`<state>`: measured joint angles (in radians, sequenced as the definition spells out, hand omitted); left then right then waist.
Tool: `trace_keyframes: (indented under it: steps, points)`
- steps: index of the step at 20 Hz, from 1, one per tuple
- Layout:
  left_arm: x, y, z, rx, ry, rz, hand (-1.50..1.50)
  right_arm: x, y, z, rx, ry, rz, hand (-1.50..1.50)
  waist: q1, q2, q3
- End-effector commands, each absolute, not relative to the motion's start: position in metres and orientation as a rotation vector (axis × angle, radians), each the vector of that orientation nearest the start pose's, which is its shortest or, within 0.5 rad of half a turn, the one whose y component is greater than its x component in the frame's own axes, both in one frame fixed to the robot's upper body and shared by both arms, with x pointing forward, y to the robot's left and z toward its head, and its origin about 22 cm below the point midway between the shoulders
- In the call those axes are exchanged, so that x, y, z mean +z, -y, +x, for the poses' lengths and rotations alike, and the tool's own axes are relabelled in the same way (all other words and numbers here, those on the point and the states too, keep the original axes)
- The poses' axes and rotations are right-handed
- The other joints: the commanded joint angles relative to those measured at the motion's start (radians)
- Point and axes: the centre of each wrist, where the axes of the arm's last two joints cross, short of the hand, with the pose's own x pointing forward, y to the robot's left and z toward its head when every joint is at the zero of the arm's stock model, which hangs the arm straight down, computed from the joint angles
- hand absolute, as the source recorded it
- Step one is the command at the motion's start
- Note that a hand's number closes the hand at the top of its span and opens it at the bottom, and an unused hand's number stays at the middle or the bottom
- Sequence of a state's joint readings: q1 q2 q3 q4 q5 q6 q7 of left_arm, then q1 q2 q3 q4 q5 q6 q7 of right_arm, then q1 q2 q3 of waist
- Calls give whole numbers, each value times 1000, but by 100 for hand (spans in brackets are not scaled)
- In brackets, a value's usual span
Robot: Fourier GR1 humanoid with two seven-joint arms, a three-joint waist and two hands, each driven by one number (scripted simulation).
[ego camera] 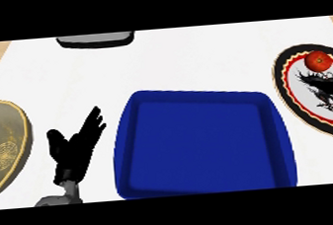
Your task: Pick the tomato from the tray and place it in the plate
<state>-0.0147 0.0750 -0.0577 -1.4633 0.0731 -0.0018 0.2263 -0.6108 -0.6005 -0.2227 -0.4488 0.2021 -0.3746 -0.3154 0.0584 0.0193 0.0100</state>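
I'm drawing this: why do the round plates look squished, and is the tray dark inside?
Head view: the right plate, holding the tomato, and the left plate look taller than wide, stretched near the view's sides and cut by its edges; head view again: the blue tray is brighter inside than along its rim.

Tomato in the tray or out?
Out. The tomato sits on the patterned plate at right; the blue tray holds nothing.

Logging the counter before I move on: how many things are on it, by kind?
Plates: 2, right plate and left plate
Blue tray: 1
Tomato: 1
Grey object, far edge: 1
Total: 5
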Motion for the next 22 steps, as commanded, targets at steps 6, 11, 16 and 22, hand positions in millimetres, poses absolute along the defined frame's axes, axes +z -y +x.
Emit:
trace_keyframes:
  steps: [6,11,16,22]
  points:
    - [-42,-234,232,-43,1210,-31,0,39,459,345,-203,1646,-874,-150,-13,3,-4]
    - [-32,-228,232,-39,1208,-6,0,40,492,321,-283,1650,-787,-150,-25,-6,-6]
    - [-29,-228,228,-16,1193,-4,0,25,528,271,-247,1670,-602,-150,-43,-14,-7]
    - [-44,-224,224,-12,1181,-20,0,18,549,237,-126,1666,-520,-150,-50,-15,-8]
